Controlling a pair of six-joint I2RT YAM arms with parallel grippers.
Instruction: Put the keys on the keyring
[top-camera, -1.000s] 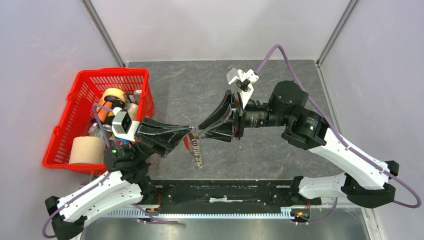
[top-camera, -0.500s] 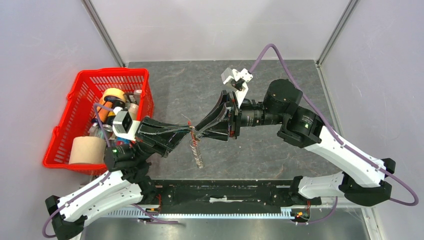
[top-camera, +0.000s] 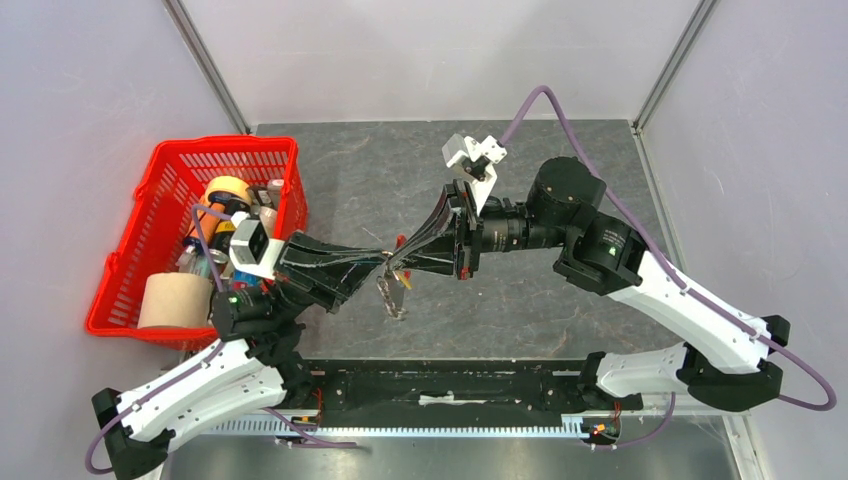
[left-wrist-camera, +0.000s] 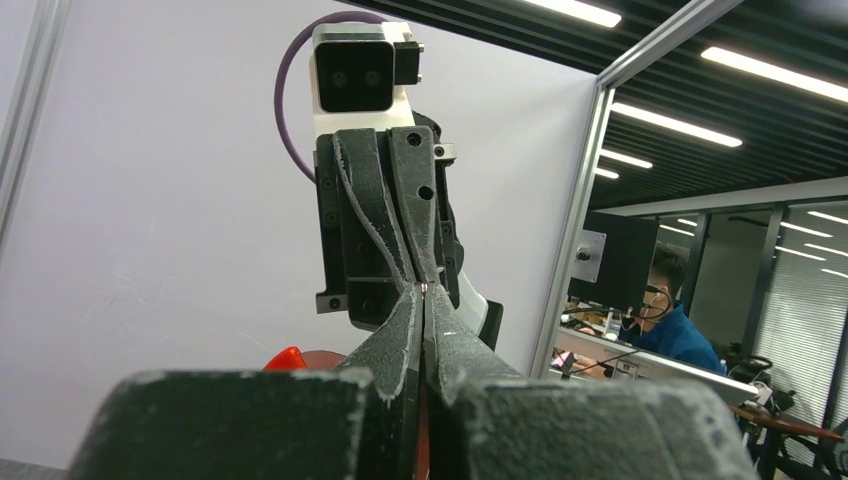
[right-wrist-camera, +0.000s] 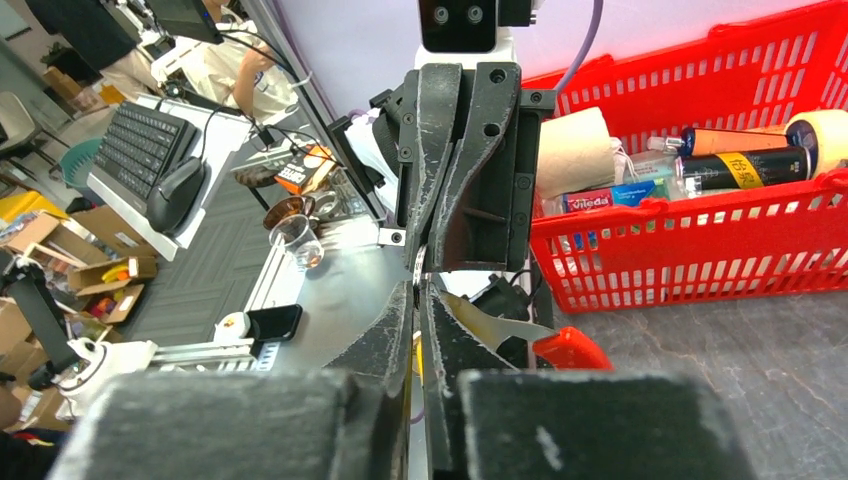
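The two grippers meet tip to tip above the middle of the table. My left gripper (top-camera: 384, 262) (left-wrist-camera: 424, 290) is shut on the keyring (top-camera: 400, 241), a thin silvery loop. A red sliver of a piece hanging from the loop shows low in the slit between the left jaws, and a red end (left-wrist-camera: 290, 358) sticks out to their left. A bunch of silvery keys (top-camera: 390, 298) hangs from the loop below the tips. My right gripper (top-camera: 402, 262) (right-wrist-camera: 416, 285) has its jaws nearly together on a brass-yellow key (right-wrist-camera: 415, 355). The red piece's end (right-wrist-camera: 565, 350) lies just right of those jaws.
A red plastic basket (top-camera: 225, 143) (right-wrist-camera: 700, 260) stands at the table's left side. It holds a paper roll (top-camera: 175, 298), a tape roll (top-camera: 228, 190) and bottles. The black base rail (top-camera: 450, 385) runs along the near edge.
The right jaws have closed from clearly apart to nearly together. The left gripper has shifted slightly right, and the hanging keys have bunched up a little higher.
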